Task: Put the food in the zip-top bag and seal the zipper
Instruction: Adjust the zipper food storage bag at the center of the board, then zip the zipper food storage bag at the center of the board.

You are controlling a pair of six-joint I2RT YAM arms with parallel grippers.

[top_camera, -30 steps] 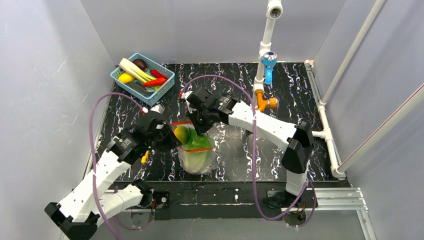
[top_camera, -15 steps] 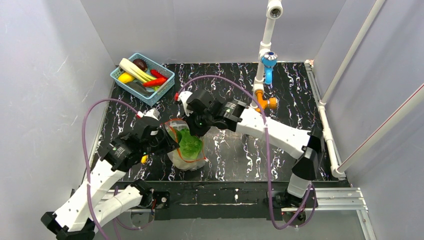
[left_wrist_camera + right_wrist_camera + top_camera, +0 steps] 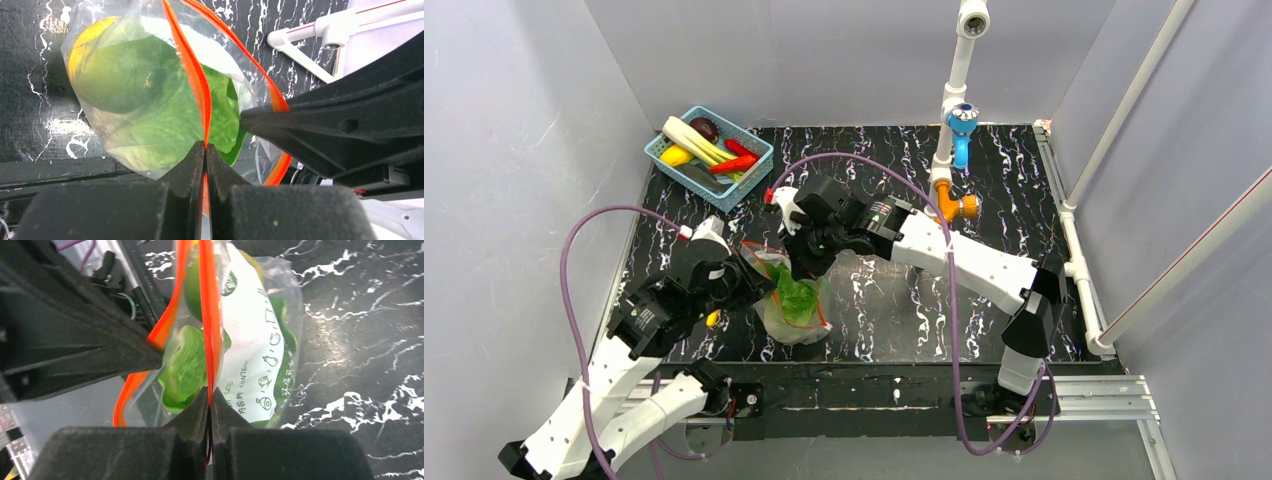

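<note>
Arms converge mid-desk [image 3: 984, 200]. Left gripper [image 3: 205, 150] and right gripper [image 3: 210, 395] each clamp the zipper [image 3: 192, 75], which runs between them. The zip-top bag [image 3: 796, 318] trails toward the near edge.

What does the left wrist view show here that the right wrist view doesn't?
Only left wrist: the fruit in full, round, inside the bag, plus white pipes. Only right wrist: printing on the bag's side. Both: lettuce inside, the mouth gaping, the left tool and right tool each shut on the red zipper.
</note>
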